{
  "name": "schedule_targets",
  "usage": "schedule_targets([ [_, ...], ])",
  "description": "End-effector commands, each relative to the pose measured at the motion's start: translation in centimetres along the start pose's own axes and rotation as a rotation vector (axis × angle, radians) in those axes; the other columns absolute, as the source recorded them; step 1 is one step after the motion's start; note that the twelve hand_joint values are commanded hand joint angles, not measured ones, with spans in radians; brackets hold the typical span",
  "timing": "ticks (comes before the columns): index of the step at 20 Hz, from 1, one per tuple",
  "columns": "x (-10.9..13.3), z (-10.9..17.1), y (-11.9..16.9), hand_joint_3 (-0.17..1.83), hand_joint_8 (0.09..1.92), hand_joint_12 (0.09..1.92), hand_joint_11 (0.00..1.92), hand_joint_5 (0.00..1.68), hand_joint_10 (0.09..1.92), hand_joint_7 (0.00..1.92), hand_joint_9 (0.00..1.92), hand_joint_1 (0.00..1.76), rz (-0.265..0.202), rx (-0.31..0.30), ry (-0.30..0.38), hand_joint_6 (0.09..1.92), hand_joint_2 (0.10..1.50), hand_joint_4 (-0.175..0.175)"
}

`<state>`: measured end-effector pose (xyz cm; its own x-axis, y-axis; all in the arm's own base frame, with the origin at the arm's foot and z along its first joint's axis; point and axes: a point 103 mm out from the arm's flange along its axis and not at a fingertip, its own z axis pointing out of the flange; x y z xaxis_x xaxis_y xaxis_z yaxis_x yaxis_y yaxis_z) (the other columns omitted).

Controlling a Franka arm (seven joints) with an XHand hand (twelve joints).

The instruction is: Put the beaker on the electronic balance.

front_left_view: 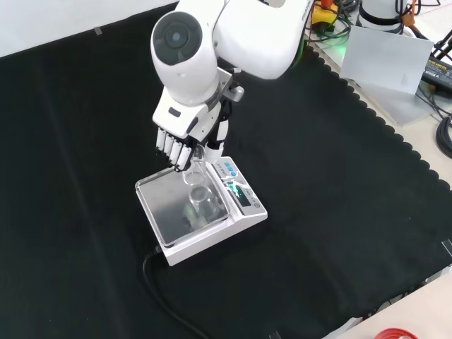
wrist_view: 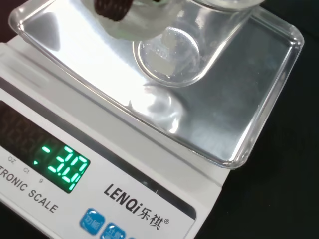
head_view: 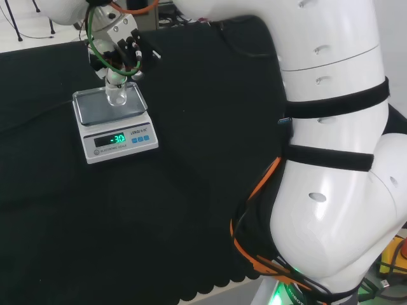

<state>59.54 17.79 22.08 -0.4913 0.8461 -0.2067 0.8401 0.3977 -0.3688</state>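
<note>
A small clear glass beaker [head_view: 116, 94] is held upright over the steel pan [head_view: 91, 112] of the white electronic balance [head_view: 121, 141], near the pan's middle. In the front view the hand [front_left_view: 185, 138] comes down from above, its fingers closed round the upper part of the beaker [front_left_view: 200, 196]. In the wrist view the beaker's round base [wrist_view: 168, 56] hangs a little above the pan [wrist_view: 239, 99], with a dark ribbed fingertip [wrist_view: 112, 7] against its wall. The balance's display glows green.
The balance [front_left_view: 244, 212] sits on black cloth, with a black cable [front_left_view: 159, 289] leaving its near side in the front view. The arm's big white links [head_view: 331, 159] stand at the head view's right. Boxes and cables lie beyond the cloth's scalloped edge [front_left_view: 381, 120].
</note>
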Motion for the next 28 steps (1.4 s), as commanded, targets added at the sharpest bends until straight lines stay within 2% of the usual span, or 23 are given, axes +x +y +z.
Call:
schedule_targets([
  [1,-0.8,0.9,0.9,0.0,0.85,1.04,0.93,0.83,0.82,0.88,1.04,1.11,-0.012,0.023,-0.009,1.24,1.19,-0.147],
  [5,-1.4,1.4,1.4,0.0,0.85,1.04,0.93,0.83,0.82,0.88,1.04,1.11,-0.003,0.026,0.006,1.24,1.19,-0.147],
  [6,-1.7,1.5,1.5,0.0,0.85,1.04,0.93,0.84,0.82,0.88,1.04,1.11,0.019,0.036,-0.017,1.24,1.19,-0.147],
  [8,-2.1,1.9,1.9,0.0,0.85,1.04,0.93,0.84,0.82,0.88,1.04,1.11,0.022,0.037,-0.004,1.24,1.19,-0.147],
  [12,-2.4,2.4,2.3,0.0,0.85,1.03,0.93,0.84,0.82,0.89,1.04,1.11,0.002,0.06,-0.007,1.24,1.19,-0.147],
  [18,-2.3,2.7,2.6,0.0,0.85,1.03,0.93,0.84,0.82,0.89,1.04,1.11,-0.003,0.059,0.006,1.24,1.19,-0.147],
  [25,-0.7,2.8,3.9,0.0,0.85,1.03,0.93,0.84,0.82,0.88,1.04,1.11,-0.028,0.065,0.003,1.24,1.19,-0.147],
  [28,-0.7,2.3,4.0,0.0,0.85,1.07,0.91,0.83,0.82,0.85,1.02,1.09,-0.031,0.059,0.019,1.25,1.19,-0.122],
])
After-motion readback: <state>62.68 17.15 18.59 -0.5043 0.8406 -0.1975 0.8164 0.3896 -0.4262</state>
